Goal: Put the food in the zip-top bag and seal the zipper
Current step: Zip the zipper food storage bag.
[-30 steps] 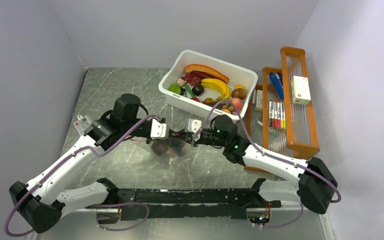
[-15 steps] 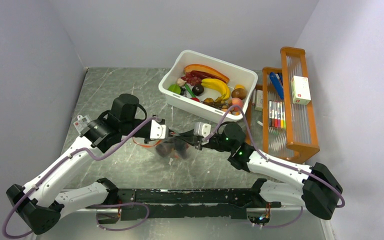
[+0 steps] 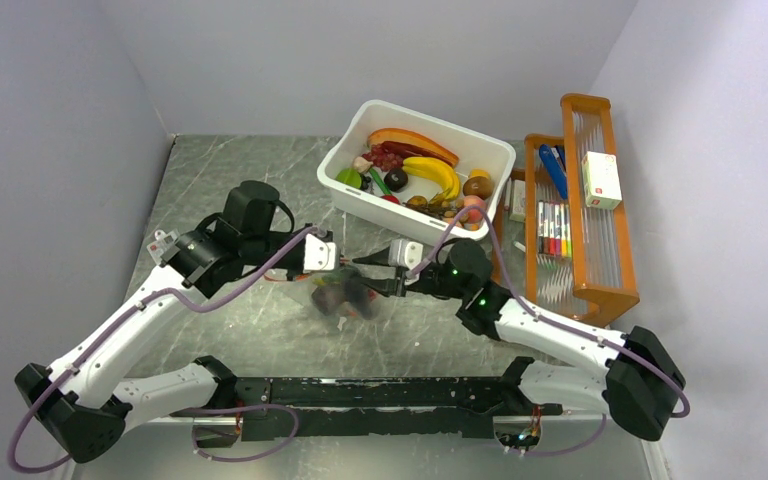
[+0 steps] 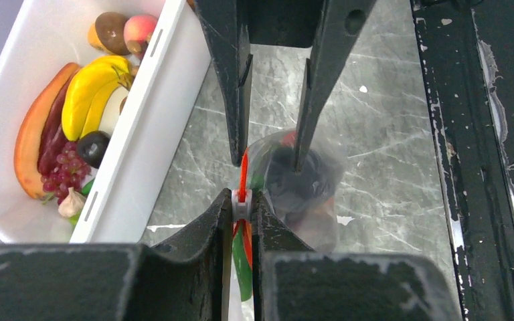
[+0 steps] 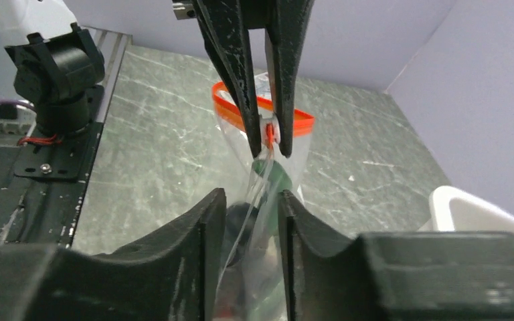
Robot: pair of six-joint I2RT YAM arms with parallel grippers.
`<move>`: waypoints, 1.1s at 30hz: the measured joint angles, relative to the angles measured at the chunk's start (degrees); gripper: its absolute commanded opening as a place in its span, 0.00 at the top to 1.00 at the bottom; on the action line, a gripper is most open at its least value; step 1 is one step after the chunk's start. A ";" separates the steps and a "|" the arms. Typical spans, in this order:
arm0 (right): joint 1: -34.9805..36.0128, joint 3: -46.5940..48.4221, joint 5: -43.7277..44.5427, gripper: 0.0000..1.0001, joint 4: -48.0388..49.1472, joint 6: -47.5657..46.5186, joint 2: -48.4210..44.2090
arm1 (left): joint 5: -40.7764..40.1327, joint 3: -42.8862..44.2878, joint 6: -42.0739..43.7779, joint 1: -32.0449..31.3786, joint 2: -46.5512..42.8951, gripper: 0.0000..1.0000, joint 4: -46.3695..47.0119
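Between the left pincer (image 4: 241, 200), clenched on the zipper (image 4: 243, 172), and the released right pincer (image 5: 252, 200) sits the zip-top bag (image 4: 314, 200).

Bright, even light falls from above; soft shadows sit under the arms (image 3: 110, 340) on the table (image 3: 220, 180). Wrist views render their own fingers (image 4: 201, 231) soft (near-black silhouettes), and the zip-top bag (image 4: 321, 180) looks hazy, possibly glare.
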 measured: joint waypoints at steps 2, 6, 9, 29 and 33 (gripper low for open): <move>-0.07 2.21 -1.09 0.62 -2.16 -0.61 0.68 | -0.02 0.90 -0.15 0.22 0.50 0.93 -0.09; -0.02 5.46 -1.79 0.76 -5.05 -1.57 1.53 | 0.28 3.96 -0.31 0.22 2.91 0.93 -0.33; -0.02 7.78 -0.63 1.00 -7.23 -2.60 2.75 | 0.70 5.99 -0.17 0.22 4.96 0.93 -1.09; -0.83 0.09 3.26 1.00 -1.25 0.66 -2.73 | 0.50 1.33 1.62 -0.07 3.34 0.93 -1.42; -1.57 -1.36 2.60 1.00 0.07 1.81 -4.20 | 0.31 0.66 1.36 -0.09 2.99 0.93 -0.83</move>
